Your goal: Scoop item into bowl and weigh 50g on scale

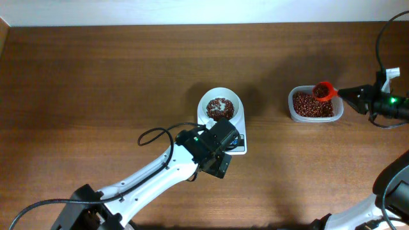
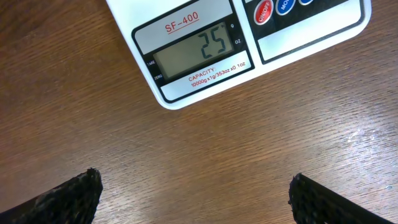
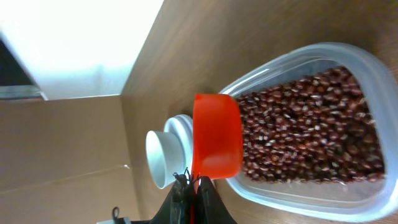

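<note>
Risks first. The display [image 2: 199, 53] of the scale [image 2: 311, 43] reads 25, so roughly half is left to add. The red scoop [image 1: 324, 91] sits heaped with beans [image 1: 312, 107] above the clear tub [image 1: 290, 107], and a full tip could overshoot 50. The right gripper [image 3: 189, 193] has its jaws clamped on the scoop handle. A tilt or jolt on the way over would likely scatter beans across the bare tabletop [image 1: 96, 76].

The bowl [image 1: 203, 105] stands on the scale near centre, with a small mound of beans inside. The tub is at its 3 o'clock, well apart. The left gripper [image 2: 196, 202] hovers at the bowl's 6 o'clock over the scale's front edge, jaws wide apart and empty. Any touch on the platform would likely falsify the reading.

The surface is dark brown wood grain, matte and level. A black cable [image 1: 153, 135] loops at 9 o'clock of the left gripper. A pale wall strip runs along 12 o'clock.
</note>
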`<state>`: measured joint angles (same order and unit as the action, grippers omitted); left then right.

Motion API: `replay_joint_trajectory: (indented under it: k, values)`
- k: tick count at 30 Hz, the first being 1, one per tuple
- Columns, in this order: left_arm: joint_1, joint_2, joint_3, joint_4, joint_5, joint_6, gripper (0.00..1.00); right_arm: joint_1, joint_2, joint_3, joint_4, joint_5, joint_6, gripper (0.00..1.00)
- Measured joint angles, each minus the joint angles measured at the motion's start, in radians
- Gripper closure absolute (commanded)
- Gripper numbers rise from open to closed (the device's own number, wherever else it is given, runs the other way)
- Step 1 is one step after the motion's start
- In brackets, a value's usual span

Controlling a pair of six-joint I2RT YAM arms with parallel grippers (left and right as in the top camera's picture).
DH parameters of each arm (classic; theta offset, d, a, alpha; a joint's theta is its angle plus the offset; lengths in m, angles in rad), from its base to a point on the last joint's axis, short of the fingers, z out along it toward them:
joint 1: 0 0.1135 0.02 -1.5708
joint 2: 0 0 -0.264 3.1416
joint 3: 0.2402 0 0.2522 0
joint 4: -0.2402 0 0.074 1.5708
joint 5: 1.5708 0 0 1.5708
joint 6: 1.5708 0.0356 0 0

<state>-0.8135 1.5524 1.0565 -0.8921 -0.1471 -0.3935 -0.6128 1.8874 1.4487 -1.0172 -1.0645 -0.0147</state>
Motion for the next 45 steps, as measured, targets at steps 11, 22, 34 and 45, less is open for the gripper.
replay_joint_trajectory:
  k: [11, 22, 34, 45]
  values:
    - [0.0, 0.0, 0.0, 0.0, 0.0, 0.0, 0.01, 0.106, 0.0, 0.0, 0.0, -0.158, 0.0, 0.96]
    - [0.0, 0.0, 0.0, 0.0, 0.0, 0.0, 0.01, 0.422, 0.0, 0.0, 0.002, -0.169, 0.0, 0.96]
    - [0.0, 0.0, 0.0, 0.0, 0.0, 0.0, 0.01, 0.636, 0.0, -0.006, 0.179, -0.139, 0.116, 0.96]
    - [0.0, 0.0, 0.0, 0.0, 0.0, 0.0, 0.01, 0.68, 0.0, -0.003, 0.22, 0.027, 0.168, 0.96]
